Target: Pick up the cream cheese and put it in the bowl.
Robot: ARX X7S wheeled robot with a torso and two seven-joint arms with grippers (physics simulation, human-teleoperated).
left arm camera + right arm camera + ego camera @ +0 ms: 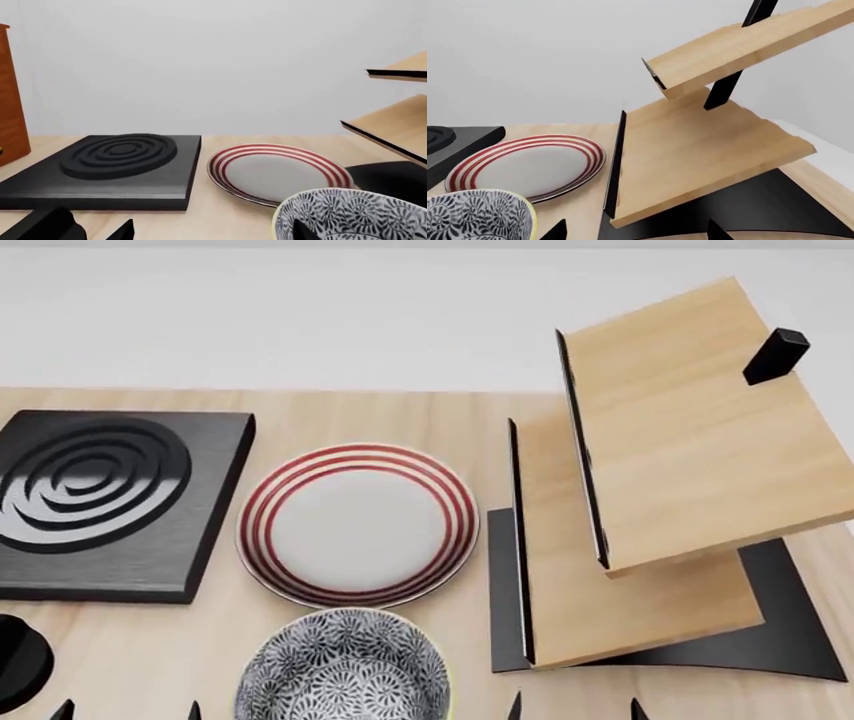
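Bowl (344,668) at lower centre, just below the plate (356,524).
We see dense dark-blue-and-white florals; both grippers' jaws stand apart, holding nothing.

Glossy patterned bowl (350,670); matt wooden table (400,410).

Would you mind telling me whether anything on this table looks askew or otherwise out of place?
The two-tier wooden shelf stands out: both boards tilt steeply over its black base, rather than lying level. The cream cheese is in no view. The plate, bowl and black burner block look orderly.
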